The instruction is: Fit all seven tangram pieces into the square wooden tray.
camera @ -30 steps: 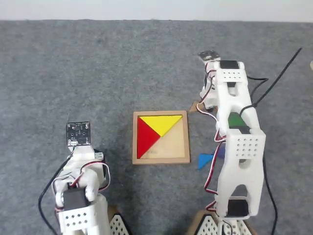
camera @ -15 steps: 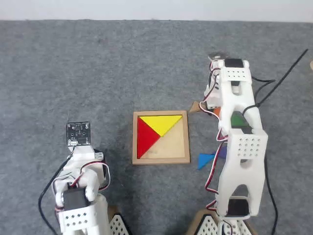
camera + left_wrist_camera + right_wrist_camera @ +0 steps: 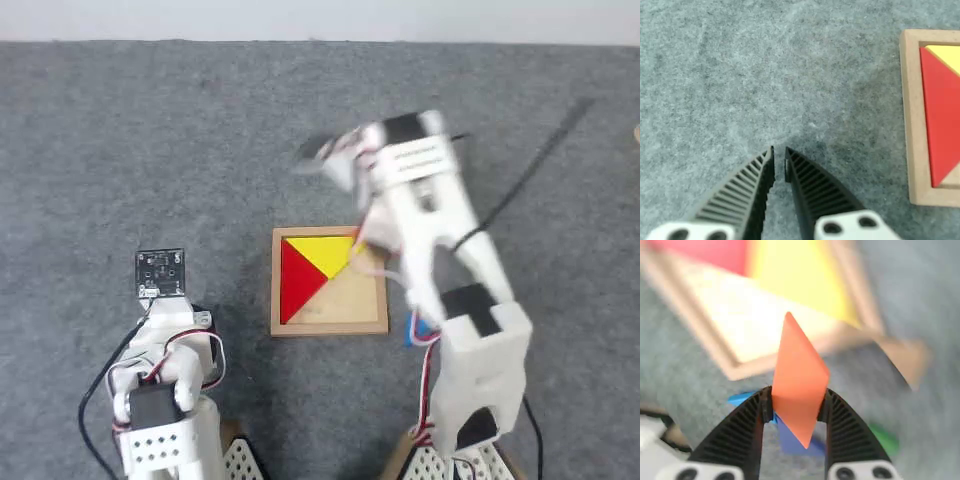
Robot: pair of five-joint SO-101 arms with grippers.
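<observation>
The square wooden tray (image 3: 330, 328) lies mid-table and holds a yellow triangle (image 3: 322, 252) and a red triangle (image 3: 296, 285). My right arm (image 3: 420, 190) hangs over the tray's far right corner. In the right wrist view my right gripper (image 3: 795, 402) is shut on an orange parallelogram (image 3: 799, 370), held flat above the tray's rim. My left gripper (image 3: 779, 152) is shut on nothing, low over the grey carpet to the left of the tray (image 3: 910, 125).
A blue piece (image 3: 413, 328) lies on the carpet right of the tray, partly under the right arm. The right wrist view also catches blue pieces (image 3: 742, 399), a green piece (image 3: 885, 440) and a tan piece (image 3: 907, 357) outside the tray. The left arm (image 3: 165, 360) stays at the near left.
My right arm has swung left from the carpet right of the tray to over the tray's far right corner. The left arm has not moved.
</observation>
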